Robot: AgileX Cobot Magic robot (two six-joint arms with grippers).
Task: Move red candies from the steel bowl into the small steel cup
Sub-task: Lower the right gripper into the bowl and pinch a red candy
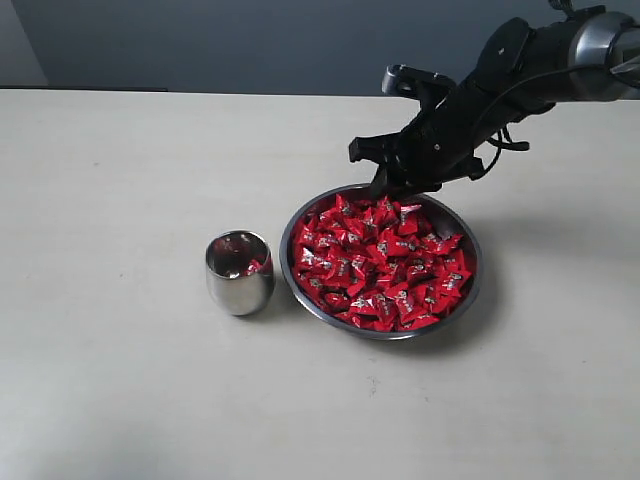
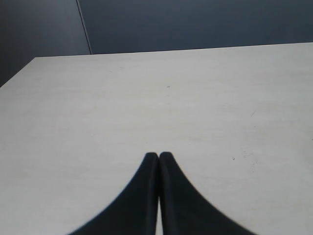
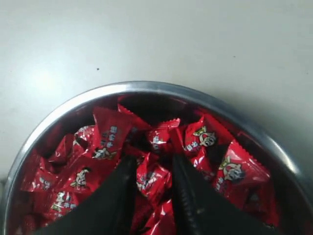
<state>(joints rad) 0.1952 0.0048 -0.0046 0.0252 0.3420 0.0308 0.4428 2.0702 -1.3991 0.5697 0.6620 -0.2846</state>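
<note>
The steel bowl (image 1: 476,270) holds a heap of red candies (image 1: 385,265) in the middle of the table. My right gripper (image 1: 386,188) reaches down into the bowl's far edge. In the right wrist view the right gripper (image 3: 152,164) has its jaws still partly open over the red candies (image 3: 153,180), inside the bowl's rim (image 3: 146,87). The small steel cup (image 1: 238,288) stands upright just left of the bowl, with a red candy (image 1: 256,266) inside. My left gripper (image 2: 159,155) is shut and empty over bare table, outside the exterior view.
The pale table (image 1: 120,180) stretches wide to the left and front of the cup and bowl. A dark wall (image 1: 250,40) runs behind the table's far edge. The right arm (image 1: 540,60) comes in from the upper right.
</note>
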